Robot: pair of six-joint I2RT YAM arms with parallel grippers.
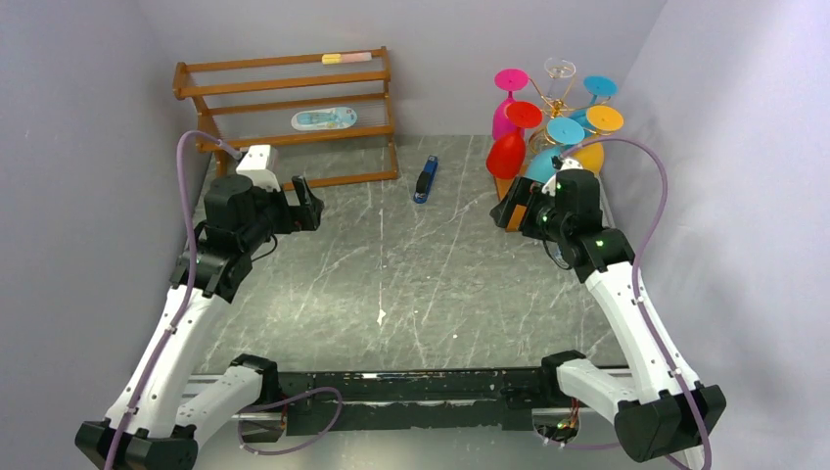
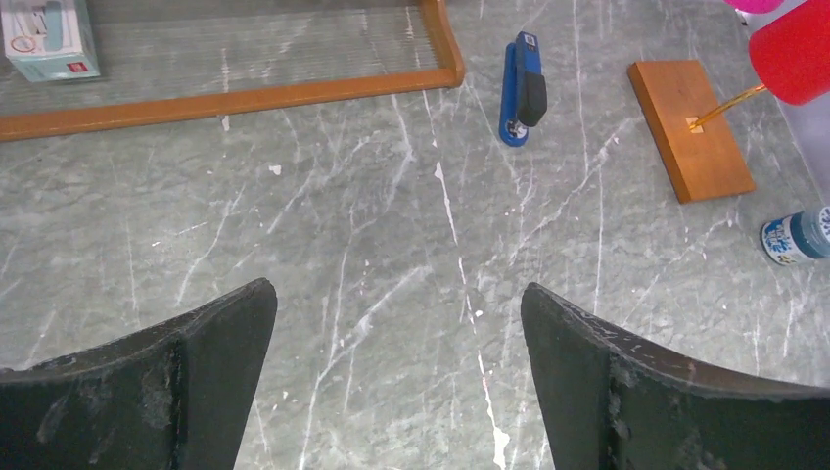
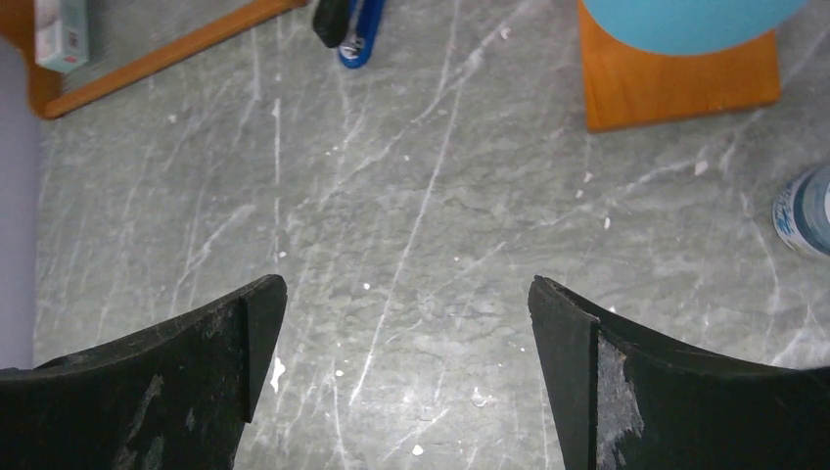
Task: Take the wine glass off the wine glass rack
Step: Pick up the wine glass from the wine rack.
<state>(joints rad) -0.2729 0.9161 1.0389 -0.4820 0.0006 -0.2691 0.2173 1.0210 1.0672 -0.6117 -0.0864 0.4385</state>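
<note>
Step in hand: approach, nothing grasped yet.
Right gripper (image 3: 406, 294): jaws spread wide, empty, above grey marbled tabletop (image 3: 411, 176).
Left gripper (image 2: 396, 294): likewise released, empty.
Thin gold wire wine glass rack on flat orange-brown wooden base (image 3: 675, 88): just ahead-right of right gripper, farther ahead-right of left.
Inverted light-blue wine glass (image 3: 685, 15): hanging over that base, apparently nearest.
Next: advance right gripper, close on bowl or stem, unhook gently from scroll arm.

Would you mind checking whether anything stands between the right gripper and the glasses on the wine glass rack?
Nothing visible does. Only bare tabletop lies between the open right gripper and the wine glass rack's wooden base, under a blue wine glass. A bottle stands off to the right, the blue stapler to the left.
</note>
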